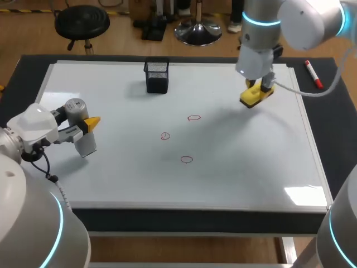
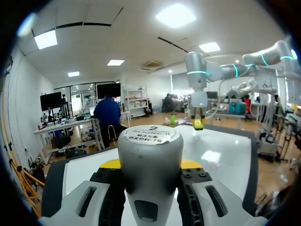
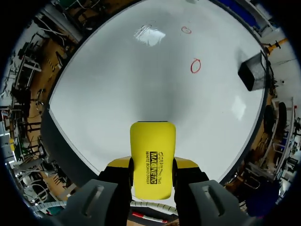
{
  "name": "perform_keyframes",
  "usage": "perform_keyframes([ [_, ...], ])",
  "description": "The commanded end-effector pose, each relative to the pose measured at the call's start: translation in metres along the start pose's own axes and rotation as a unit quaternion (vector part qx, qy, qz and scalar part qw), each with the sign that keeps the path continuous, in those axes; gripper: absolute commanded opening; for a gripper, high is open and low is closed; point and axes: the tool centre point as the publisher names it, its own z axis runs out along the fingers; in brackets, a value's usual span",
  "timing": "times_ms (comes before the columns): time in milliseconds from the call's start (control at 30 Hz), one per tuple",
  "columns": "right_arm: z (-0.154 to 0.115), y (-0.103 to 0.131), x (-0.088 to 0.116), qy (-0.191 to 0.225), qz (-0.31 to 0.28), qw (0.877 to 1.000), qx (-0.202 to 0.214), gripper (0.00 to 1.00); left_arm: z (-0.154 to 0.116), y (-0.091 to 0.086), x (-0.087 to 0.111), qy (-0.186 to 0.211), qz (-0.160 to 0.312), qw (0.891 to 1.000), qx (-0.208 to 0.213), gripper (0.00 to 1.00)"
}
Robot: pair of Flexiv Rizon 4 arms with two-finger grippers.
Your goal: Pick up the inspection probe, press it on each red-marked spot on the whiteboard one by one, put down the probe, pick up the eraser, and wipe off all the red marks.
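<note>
My left gripper (image 1: 89, 124) is shut on the grey cylindrical inspection probe (image 1: 80, 125) and holds it tilted just above the left part of the whiteboard (image 1: 251, 167). In the left wrist view the probe (image 2: 149, 155) fills the gap between the fingers. My right gripper (image 1: 257, 89) is shut on the yellow eraser (image 1: 254, 97), above the board's far right part. The right wrist view shows the eraser (image 3: 152, 157) clamped between both fingers. Three small red circles (image 1: 194, 118) (image 1: 165, 135) (image 1: 186, 159) lie mid-board; two of them (image 3: 195, 65) (image 3: 186, 29) show ahead of the eraser.
A black mesh pen holder (image 1: 157, 76) stands on the far middle of the board, and also shows in the right wrist view (image 3: 254, 71). A red marker (image 1: 313, 75) lies on the dark mat right of the board.
</note>
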Motion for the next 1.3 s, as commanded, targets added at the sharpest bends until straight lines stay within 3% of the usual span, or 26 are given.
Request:
perform_keyframes([
  [33, -0.005, 0.036, -0.007, 0.003, -0.041, 0.999, 0.022, 0.00, 0.002, -0.001, 0.003, -0.038, 0.000, 0.999, 0.001, 0.00],
  [333, -0.010, 0.118, -0.031, 0.000, -0.166, 0.985, 0.046, 0.00, 0.002, -0.001, 0.003, -0.038, 0.000, 0.999, 0.001, 0.00],
  [667, -0.004, 0.200, -0.056, -0.002, -0.301, 0.951, 0.066, 0.00, 0.002, -0.001, 0.003, -0.038, 0.000, 0.999, 0.001, 0.00],
  [733, 0.000, 0.212, -0.060, 0.002, -0.320, 0.944, 0.079, 0.00, 0.002, -0.001, 0.003, -0.038, 0.000, 0.999, 0.001, 0.00],
  [1133, 0.023, 0.248, -0.087, -0.007, -0.396, 0.917, 0.045, 0.00, 0.002, -0.001, 0.003, -0.038, 0.000, 0.999, 0.001, 0.00],
  [1300, 0.028, 0.267, -0.099, -0.016, -0.438, 0.898, 0.038, 0.00, 0.002, -0.001, 0.003, -0.038, 0.000, 0.999, 0.001, 0.00],
])
